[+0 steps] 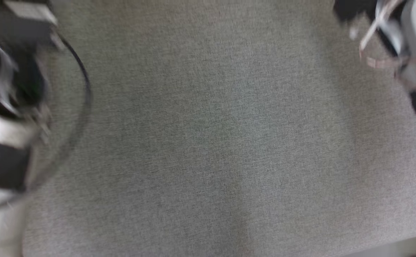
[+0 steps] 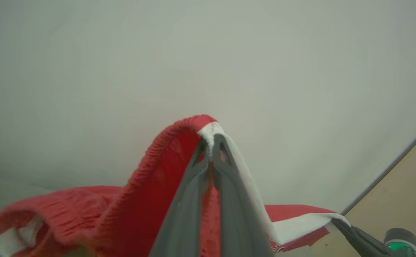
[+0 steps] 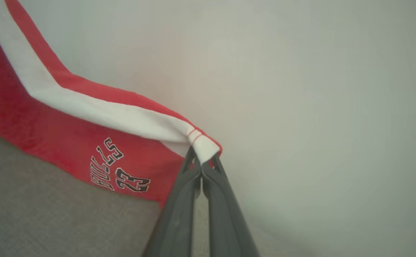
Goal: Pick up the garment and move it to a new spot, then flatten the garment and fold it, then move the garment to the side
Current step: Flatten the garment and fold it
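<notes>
A red garment (image 3: 51, 142) hangs in the air, held at two corners above a table (image 1: 208, 142) covered in grey cloth. From the left wrist we see the left gripper (image 2: 211, 142) pinched tight on a white-tipped corner of a ribbed red edge. The cloth falls away from it on both sides and bunches low on the left. From the right wrist we see the right gripper (image 3: 202, 162) closed on another corner, where a white stripe (image 3: 104, 110) ends in a stitched hem. Black lettering (image 3: 118, 171) below the stripe reads "BULLS 23". The garment's lower edge hangs close over the grey surface there — whether it touches, we cannot tell. The head view is blurred, with bare grey table across its middle. Past the table's edge, the left wrist view shows tan floor (image 2: 407, 200).

We judge this to be the first step — the garment is picked up and in the air, not yet set down in its new place. The next move calls for both grips to hold firm as they carry it over the open middle of the table, with the edge between them drawn taut. It then needs lowering so the cloth lands spread rather than heaped, ready for flattening.
</notes>
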Tool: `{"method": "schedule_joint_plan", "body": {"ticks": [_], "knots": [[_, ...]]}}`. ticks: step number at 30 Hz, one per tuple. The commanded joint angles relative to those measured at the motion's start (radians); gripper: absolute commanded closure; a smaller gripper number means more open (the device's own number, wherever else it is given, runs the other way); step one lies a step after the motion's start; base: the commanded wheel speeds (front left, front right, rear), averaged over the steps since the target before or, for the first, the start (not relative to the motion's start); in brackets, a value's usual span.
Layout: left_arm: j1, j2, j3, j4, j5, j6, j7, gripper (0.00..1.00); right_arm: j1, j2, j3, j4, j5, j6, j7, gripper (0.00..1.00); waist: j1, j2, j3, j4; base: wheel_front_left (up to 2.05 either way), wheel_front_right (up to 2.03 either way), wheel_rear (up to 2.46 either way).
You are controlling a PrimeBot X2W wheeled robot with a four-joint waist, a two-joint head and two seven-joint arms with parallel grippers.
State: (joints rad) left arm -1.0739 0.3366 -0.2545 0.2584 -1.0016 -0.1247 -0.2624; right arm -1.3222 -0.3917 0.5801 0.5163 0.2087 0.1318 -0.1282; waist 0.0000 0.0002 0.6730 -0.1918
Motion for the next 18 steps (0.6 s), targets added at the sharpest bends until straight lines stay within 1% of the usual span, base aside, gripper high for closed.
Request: {"method": "schedule_joint_plan", "body": {"ticks": [1, 3, 6, 7, 10, 14, 16, 18], "knots": [[0.043, 0.009, -0.024, -0.023, -0.015, -0.009, -0.001, 1.0, 0.037, -0.028, 0.024, -0.023, 0.037, -0.003, 0.015, 1.0, 0.0, -0.0002, -0.044, 0.028, 0.0, 0.0, 0.0], [0.104, 0.018, -0.06, -0.045, -0.033, -0.006, -0.001, 1.0, 0.09, -0.075, 0.064, -0.066, 0.098, -0.003, 0.049, 1.0, 0.0, -0.0002, -0.072, 0.044, 0.0, 0.0, 0.0], [0.205, 0.024, -0.104, -0.07, -0.056, -0.006, -0.002, 1.0, 0.19, -0.133, 0.092, -0.142, 0.185, -0.003, 0.093, 1.0, 0.0, -0.0002, -0.131, 0.065, 0.0, 0.0, 0.0], [0.264, 0.026, -0.119, -0.078, -0.064, -0.006, -0.002, 1.0, 0.253, -0.167, 0.098, -0.196, 0.236, -0.003, 0.12, 1.0, 0.0, -0.0002, -0.167, 0.073, 0.0, 0.0, 0.0], [0.35, 0.014, -0.136, -0.075, -0.059, -0.006, -0.002, 1.0, 0.356, -0.201, 0.095, -0.256, 0.294, -0.003, 0.155, 1.0, 0.0, -0.0002, -0.221, 0.08, 0.0, 0.0, 0.0], [0.447, -0.016, -0.148, -0.051, -0.06, -0.005, -0.002, 1.0, 0.483, -0.234, 0.091, -0.311, 0.364, -0.003, 0.211, 1.0, 0.0, -0.0002, -0.29, 0.089, 0.0, 0.0, 0.0], [0.495, -0.03, -0.179, -0.025, -0.09, -0.005, 0.004, 1.0, 0.549, -0.239, 0.076, -0.33, 0.415, -0.003, 0.243, 1.0, 0.0, -0.0002, -0.322, 0.089, 0.0, 0.0, 0.0], [0.524, -0.02, -0.205, 0.009, -0.094, -0.006, 0.01, 1.0, 0.61, -0.25, 0.072, -0.352, 0.461, -0.003, 0.283, 1.0, 0.0, -0.0002, -0.353, 0.088, 0.0, 0.0, 0.0]]}}
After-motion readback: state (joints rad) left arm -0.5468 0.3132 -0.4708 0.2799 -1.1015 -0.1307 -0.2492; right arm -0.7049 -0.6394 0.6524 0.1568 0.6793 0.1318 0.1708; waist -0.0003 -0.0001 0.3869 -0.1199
